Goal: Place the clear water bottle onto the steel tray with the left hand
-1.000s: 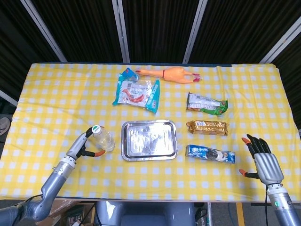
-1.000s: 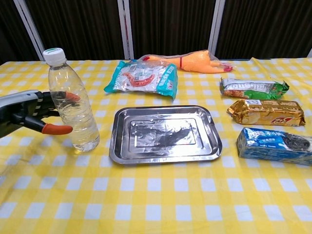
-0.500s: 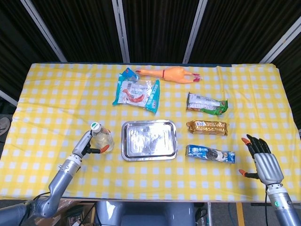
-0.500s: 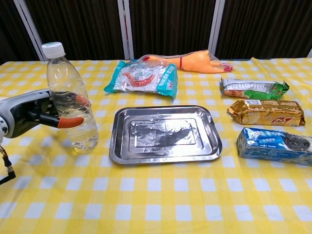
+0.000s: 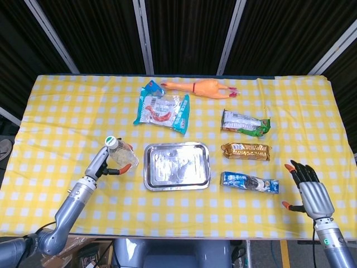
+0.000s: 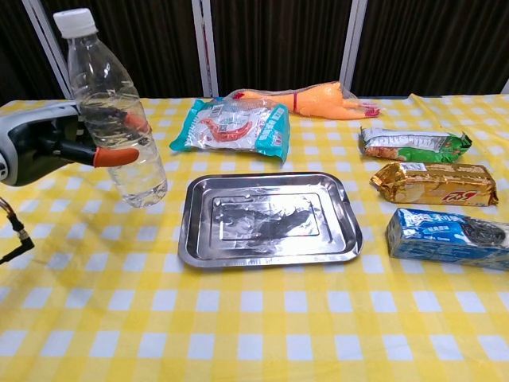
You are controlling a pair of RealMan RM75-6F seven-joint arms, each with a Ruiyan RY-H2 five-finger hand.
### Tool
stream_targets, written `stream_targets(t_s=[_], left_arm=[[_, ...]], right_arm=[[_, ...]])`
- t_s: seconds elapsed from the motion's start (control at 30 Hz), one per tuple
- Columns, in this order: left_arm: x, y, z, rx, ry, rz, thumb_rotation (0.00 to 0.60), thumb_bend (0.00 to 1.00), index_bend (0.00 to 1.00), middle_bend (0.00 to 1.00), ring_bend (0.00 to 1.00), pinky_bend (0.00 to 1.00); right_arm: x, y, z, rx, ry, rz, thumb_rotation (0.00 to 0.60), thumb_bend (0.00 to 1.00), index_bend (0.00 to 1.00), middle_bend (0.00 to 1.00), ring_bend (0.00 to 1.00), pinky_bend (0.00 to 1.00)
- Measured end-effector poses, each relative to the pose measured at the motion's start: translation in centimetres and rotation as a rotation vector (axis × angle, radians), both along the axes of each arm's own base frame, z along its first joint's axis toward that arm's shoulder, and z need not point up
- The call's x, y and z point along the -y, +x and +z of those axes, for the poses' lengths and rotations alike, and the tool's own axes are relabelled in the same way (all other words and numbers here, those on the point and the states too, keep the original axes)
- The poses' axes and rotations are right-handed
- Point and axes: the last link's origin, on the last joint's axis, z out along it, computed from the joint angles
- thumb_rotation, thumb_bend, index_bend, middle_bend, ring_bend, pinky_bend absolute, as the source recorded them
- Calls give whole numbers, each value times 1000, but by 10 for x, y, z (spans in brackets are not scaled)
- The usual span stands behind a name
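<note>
- Now the left robot hand (image 6: pixel 48 143) grips one clear water bottle (image 6: pixel 111 119) around its middle, orange fingertips (image 6: pixel 119 156) wrapped across the front; the bottle leans slightly, its white cap (image 6: pixel 75 21) topmost, and its base appears clear of the worktop (image 6: pixel 254 334) (best judged in the chest view).
- Just to the right of that hand lies one steel tray (image 6: pixel 269 220), flat on the yellow checked cloth, with nothing in it; bottle and tray are apart.
- Beyond the tray, farther from the hand, sit one blue-green snack bag (image 6: pixel 235 127) and one orange rubber chicken (image 6: pixel 306 102).
- Past the tray's far side are three wrapped packets in a column: one green (image 6: pixel 412 144), one gold (image 6: pixel 433 184), one blue biscuit pack (image 6: pixel 449 236).
- Seen from the head view, the right robot hand (image 5: pixel 309 190) is at the worktop's near right corner, fingers spread and holding nothing, well apart from every item; the blue pack is its nearest neighbour.
</note>
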Motion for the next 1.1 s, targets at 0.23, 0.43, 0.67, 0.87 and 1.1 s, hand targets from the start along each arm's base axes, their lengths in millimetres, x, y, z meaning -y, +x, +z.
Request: stream_targets(t_s=[0.23, 0.43, 0.67, 0.87, 1.1], left_arm=[[-16, 28, -8, -21, -21, -4, 600, 487, 435, 397, 0, 52], [-23, 52, -20, -34, -54, -3, 600, 486, 435, 396, 0, 52], [-19, 96, 4, 53, -44, -53, 600, 478, 435, 399, 0, 52], [0, 123, 46, 71, 4, -121, 600, 474, 435, 403, 0, 52], [0, 89, 34, -23, -21, -57, 600, 473, 435, 401, 0, 52]], right_arm=[[2, -2, 0, 0, 1, -8, 600, 50, 111, 0, 37, 0], [3, -4, 2, 2, -3, -14, 600, 49, 111, 0, 37, 0], [3, -5, 1, 3, -1, -17, 600, 50, 111, 0, 37, 0], [2, -3, -2, 5, 11, -11, 600, 49, 111, 0, 37, 0], [1, 1, -1, 11, 6, 3, 600, 50, 111, 0, 37, 0]])
